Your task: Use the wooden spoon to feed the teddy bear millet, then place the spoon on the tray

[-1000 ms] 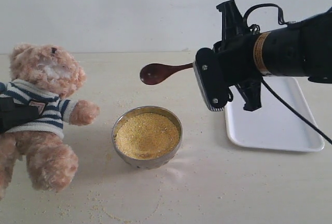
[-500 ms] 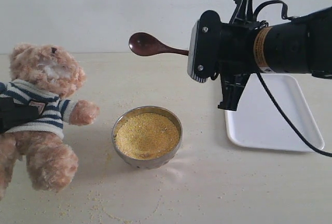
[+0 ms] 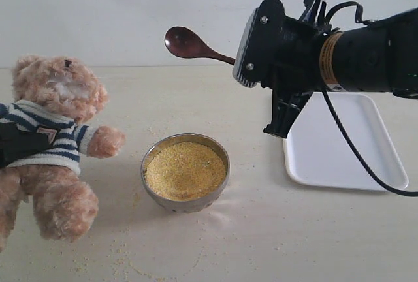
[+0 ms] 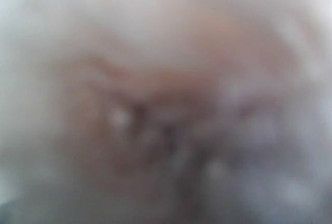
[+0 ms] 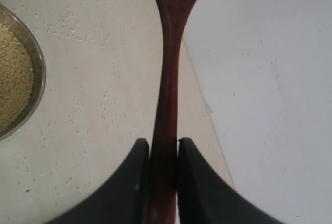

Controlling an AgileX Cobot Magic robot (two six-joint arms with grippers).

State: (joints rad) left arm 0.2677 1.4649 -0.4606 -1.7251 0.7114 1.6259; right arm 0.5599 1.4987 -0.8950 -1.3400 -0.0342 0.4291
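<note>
Your right gripper (image 5: 163, 149) is clenched on the thin handle of the wooden spoon (image 3: 194, 46), one dark finger on each side near the handle's end. That leaves most of the length free to reach out ahead of the wrist. The spoon hangs in the air, above and behind the round metal bowl (image 3: 225, 159), touching nothing, with its oval end pointing toward the teddy bear's side of the table (image 3: 294, 236). From the exterior view you cannot tell whether any grain sits in the spoon, and the wrist view cuts its oval end off at the edge. The millet (image 3: 185, 170) is heaped in the bowl, with loose specks scattered on the table around it. The teddy bear (image 3: 62, 99) leans upright at the far left, well apart from the spoon, face turned up and toward the bowl. It appears propped that way by your left gripper (image 3: 21, 143), whose dark body lies across the striped shirt and reads as clamped on the torso. The left wrist view shows only blurred fur. The white tray (image 3: 366, 164) lies bare beneath the right arm, near enough to set the spoon down on later. Judging by this, the scooping step is the one in hand.
</note>
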